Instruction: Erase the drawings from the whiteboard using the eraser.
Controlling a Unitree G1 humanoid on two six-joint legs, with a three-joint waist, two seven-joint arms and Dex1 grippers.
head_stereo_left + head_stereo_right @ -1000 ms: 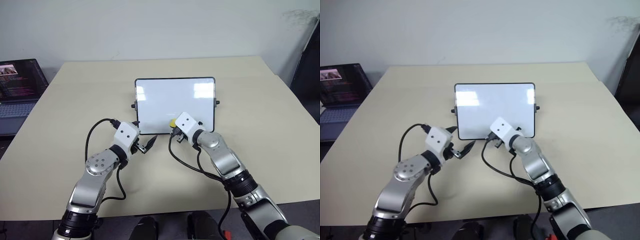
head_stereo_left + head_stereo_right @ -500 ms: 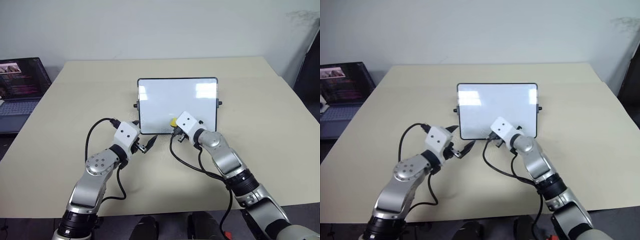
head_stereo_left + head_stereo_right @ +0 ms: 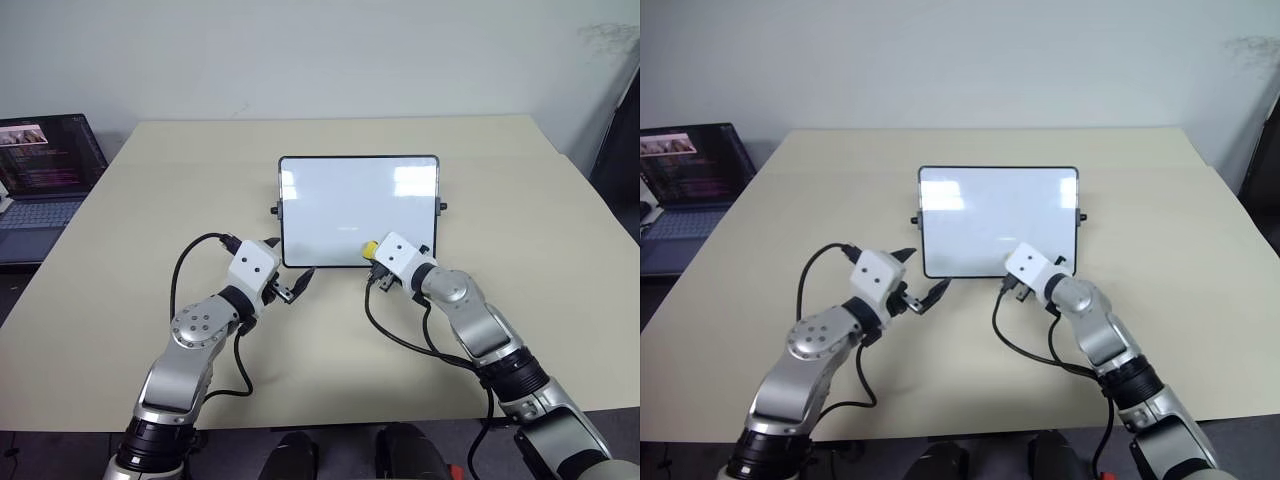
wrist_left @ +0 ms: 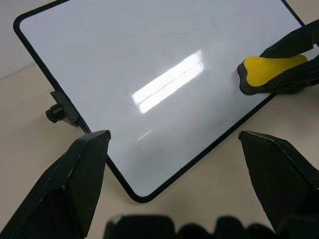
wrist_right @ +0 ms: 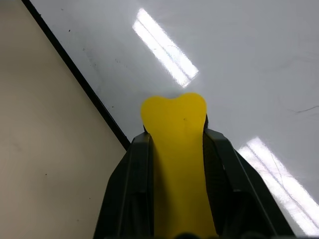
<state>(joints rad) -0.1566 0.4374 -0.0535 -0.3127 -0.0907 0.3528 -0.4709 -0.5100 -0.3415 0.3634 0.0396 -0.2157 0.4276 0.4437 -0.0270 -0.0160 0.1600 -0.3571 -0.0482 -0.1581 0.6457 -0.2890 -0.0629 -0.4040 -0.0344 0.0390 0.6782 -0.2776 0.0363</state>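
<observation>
The whiteboard [image 3: 340, 200] stands tilted on the beige table, with a black frame and small side knobs. My right gripper [image 3: 373, 252] is shut on the yellow eraser [image 3: 369, 246], whose tip presses on the board near its lower edge, right of centre. The left wrist view shows the eraser [image 4: 269, 69] on the glossy surface, and in the right wrist view the eraser [image 5: 174, 119] sits between my fingers [image 5: 132, 169]. My left gripper [image 3: 290, 262] is open just off the board's lower left corner, holding nothing. No drawings are to be seen on the board; the visible board looks white.
An open laptop [image 3: 40, 180] sits at the table's far left edge. A dark object [image 3: 620, 130] stands past the table's right side. Bare tabletop [image 3: 520, 200] lies around the board.
My right gripper has slid the eraser to the right along the board's lower part. The left gripper has kept its place. The camera has shifted slightly.
</observation>
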